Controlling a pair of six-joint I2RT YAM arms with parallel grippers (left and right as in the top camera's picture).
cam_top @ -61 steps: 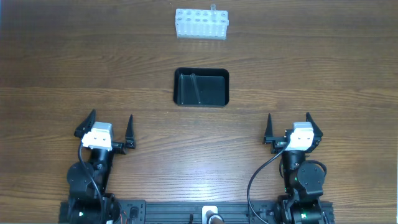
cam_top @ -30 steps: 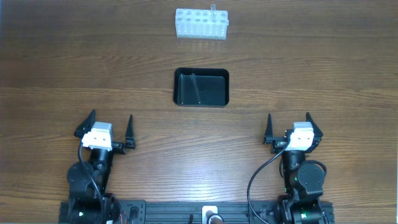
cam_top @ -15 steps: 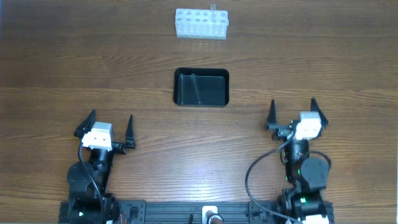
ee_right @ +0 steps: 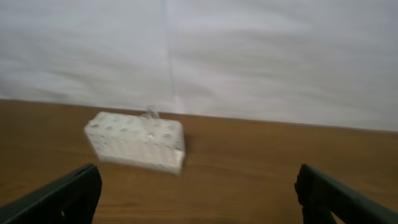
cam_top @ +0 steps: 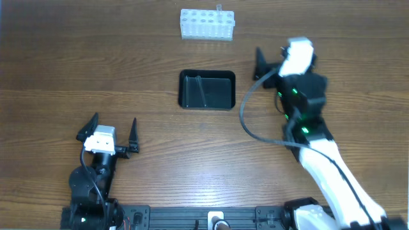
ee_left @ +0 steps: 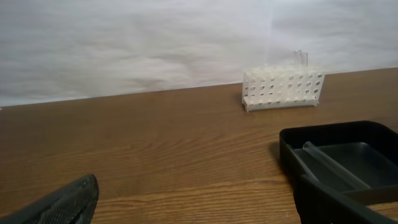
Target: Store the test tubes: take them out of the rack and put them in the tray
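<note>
The right arm has left its resting place at the near edge of the desk (cam_top: pixel 64 64) and has stretched far forward within the last moment. The right fingers (cam_top: pixel 260 64) are now beside the tray (cam_top: pixel 207 73) and point toward the rack (cam_top: pixel 206 24). They stand wide apart and hold nothing. The rack lies ahead of them, still well apart, with one tube (ee_right: pixel 151 114) standing up at its end. Another tube (cam_top: pixel 200 89) lies already in the tray. The left fingers (cam_top: pixel 133 133) did not move; they are also wide open and empty, with the tray to their right and a little ahead. I think the right arm is starting its reach for the standing tube, so it must go further forward and come down over it.
</note>
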